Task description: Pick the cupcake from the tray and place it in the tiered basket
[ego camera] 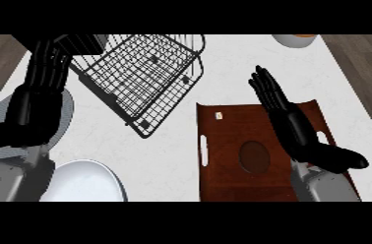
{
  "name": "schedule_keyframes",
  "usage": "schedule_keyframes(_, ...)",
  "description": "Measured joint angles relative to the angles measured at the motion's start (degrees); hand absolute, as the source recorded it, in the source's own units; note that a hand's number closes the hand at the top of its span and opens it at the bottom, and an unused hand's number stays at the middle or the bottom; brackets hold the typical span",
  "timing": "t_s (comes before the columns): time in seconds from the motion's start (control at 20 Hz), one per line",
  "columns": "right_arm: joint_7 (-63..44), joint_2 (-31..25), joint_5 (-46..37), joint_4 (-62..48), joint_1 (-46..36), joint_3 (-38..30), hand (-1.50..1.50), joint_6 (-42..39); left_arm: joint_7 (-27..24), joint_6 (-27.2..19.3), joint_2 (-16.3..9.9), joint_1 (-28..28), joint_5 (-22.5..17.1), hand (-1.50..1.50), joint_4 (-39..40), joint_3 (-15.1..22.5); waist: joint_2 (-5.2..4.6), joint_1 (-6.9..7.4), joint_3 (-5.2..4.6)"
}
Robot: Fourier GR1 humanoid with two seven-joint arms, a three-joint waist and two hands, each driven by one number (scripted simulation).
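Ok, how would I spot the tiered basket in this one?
Start from the brown tray at the white counter's lower right. Up and left of it lies the tiered basket, beside the left hand. It is the only black wire grid; the tray and the white plate are solid.

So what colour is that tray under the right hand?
Dark reddish brown tray, seen in the head view.

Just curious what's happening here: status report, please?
Left hand open, right hand open above tray. Cupcake on tray, ungrasped. Way to basket looks open.
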State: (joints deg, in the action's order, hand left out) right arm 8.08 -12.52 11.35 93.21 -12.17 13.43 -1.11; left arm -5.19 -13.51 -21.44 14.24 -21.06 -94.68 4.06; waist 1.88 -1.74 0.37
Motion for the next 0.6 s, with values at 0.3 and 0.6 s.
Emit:
schedule_keyframes(0.3, -1.65, 1.55, 1.83, 4.22, -4.01, 6.2, 1.5, -6.55, -1.96, 2.03, -5.26, 0.24, 9.39, 0.0, -0.59, 4.2, -1.11, 2.0, 0.22)
schedule_keyframes(0.6, -6.65, 1.58, -8.48, -1.41, -1.56, 2.65, -1.5, 6.69, -2.35, 1.96, -8.42, -1.44, 16.16, 0.0, -1.83, 7.23, -1.19, 1.14, 0.33)
